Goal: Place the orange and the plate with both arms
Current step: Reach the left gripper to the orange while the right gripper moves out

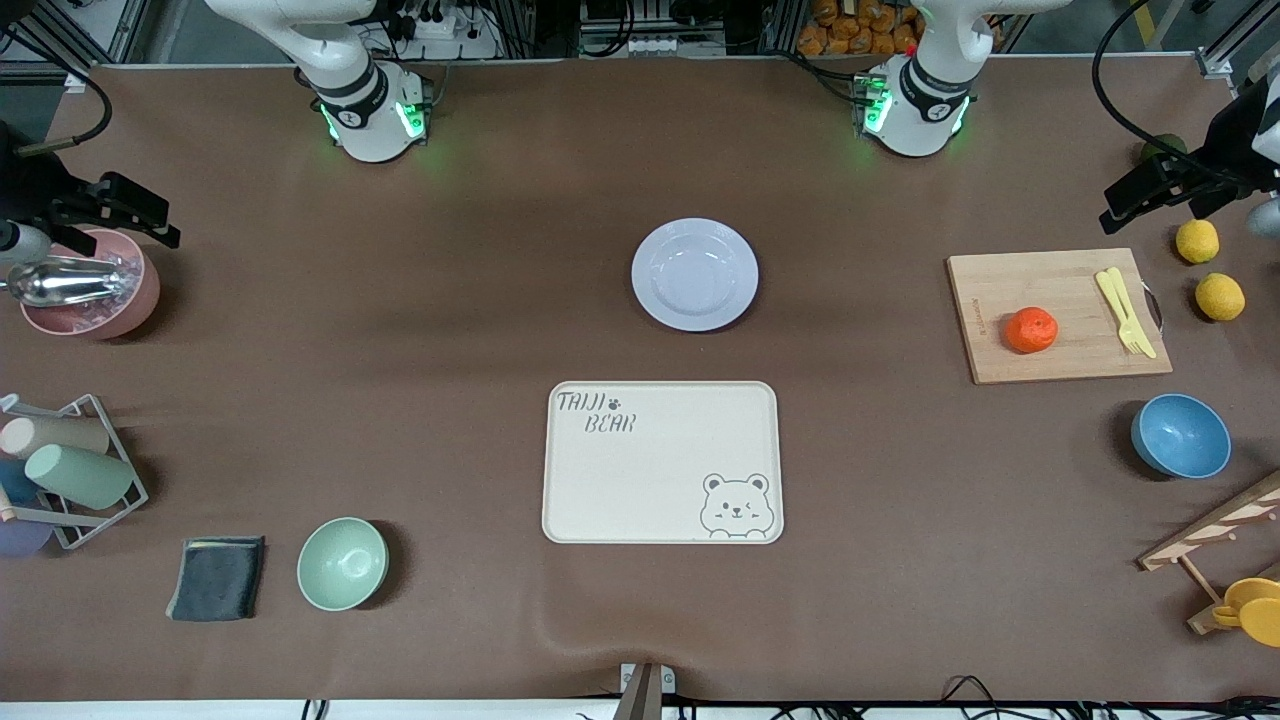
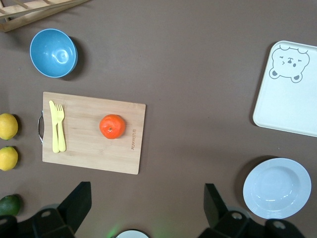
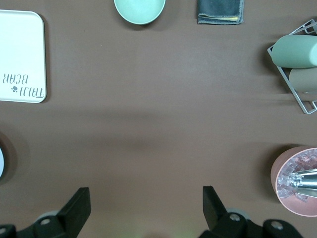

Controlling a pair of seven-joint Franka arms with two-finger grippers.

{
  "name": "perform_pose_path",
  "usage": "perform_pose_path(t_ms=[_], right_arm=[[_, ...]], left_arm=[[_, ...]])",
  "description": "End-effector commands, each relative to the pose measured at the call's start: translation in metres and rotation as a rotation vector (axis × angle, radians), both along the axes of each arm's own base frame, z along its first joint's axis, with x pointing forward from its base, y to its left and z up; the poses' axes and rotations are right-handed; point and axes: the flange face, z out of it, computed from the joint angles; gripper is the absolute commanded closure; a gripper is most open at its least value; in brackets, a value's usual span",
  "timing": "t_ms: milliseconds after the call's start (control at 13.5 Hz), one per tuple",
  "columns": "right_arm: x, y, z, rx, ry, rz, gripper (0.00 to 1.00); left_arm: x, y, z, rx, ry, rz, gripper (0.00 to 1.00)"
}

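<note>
The orange [image 1: 1031, 330] lies on a wooden cutting board [image 1: 1060, 300] toward the left arm's end of the table; it also shows in the left wrist view [image 2: 112, 126]. The pale lavender plate [image 1: 694, 273] sits empty at mid-table, farther from the front camera than the bear tray [image 1: 662, 462]; it also shows in the left wrist view [image 2: 276, 188]. My left gripper [image 1: 1150, 190] [image 2: 147, 203] hangs high over the left arm's end, open and empty. My right gripper [image 1: 130, 215] [image 3: 146, 206] hangs high over the right arm's end, open and empty.
A yellow fork and knife [image 1: 1125, 310] lie on the board. Two lemons [image 1: 1220, 296], a dark green fruit [image 1: 1160, 148], a blue bowl [image 1: 1181, 436] and a wooden rack [image 1: 1215, 530] are nearby. A pink bowl with scoop [image 1: 85, 285], cup rack [image 1: 70, 470], cloth [image 1: 216, 577] and mint bowl [image 1: 342, 563] are at the right arm's end.
</note>
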Motion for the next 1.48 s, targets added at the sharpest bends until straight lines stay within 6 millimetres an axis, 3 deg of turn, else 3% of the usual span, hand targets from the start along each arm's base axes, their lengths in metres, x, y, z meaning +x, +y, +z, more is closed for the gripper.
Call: perform_pose_path(t_ms=[0, 295, 517, 739, 886, 1108, 1403], right_arm=[[-0.003, -0.004, 0.003, -0.003, -0.014, -0.001, 0.0], [-0.003, -0.003, 0.003, -0.003, -0.015, 0.0, 0.0], [-0.002, 0.001, -0.001, -0.002, -0.006, 0.007, 0.0], [0.001, 0.002, -0.011, 0.003, 0.011, 0.006, 0.0], [0.006, 0.027, -0.021, 0.023, 0.019, 0.038, 0.0], [0.018, 0.039, -0.055, 0.134, 0.083, 0.026, 0.0], [0.033, 0.077, -0.116, 0.287, 0.207, 0.037, 0.0]], left_arm=[[0.003, 0.004, 0.005, -0.011, -0.01, 0.004, 0.0], [0.012, 0.008, -0.016, -0.009, 0.034, 0.008, 0.0], [0.019, 0.027, -0.081, 0.053, 0.105, 0.04, 0.0], [0.013, 0.048, -0.144, 0.051, 0.14, 0.078, 0.0], [0.002, 0.07, -0.187, 0.047, 0.097, 0.11, 0.0], [-0.01, 0.087, -0.243, 0.04, 0.108, 0.126, 0.0], [-0.012, 0.101, -0.319, 0.036, 0.152, 0.125, 0.0]])
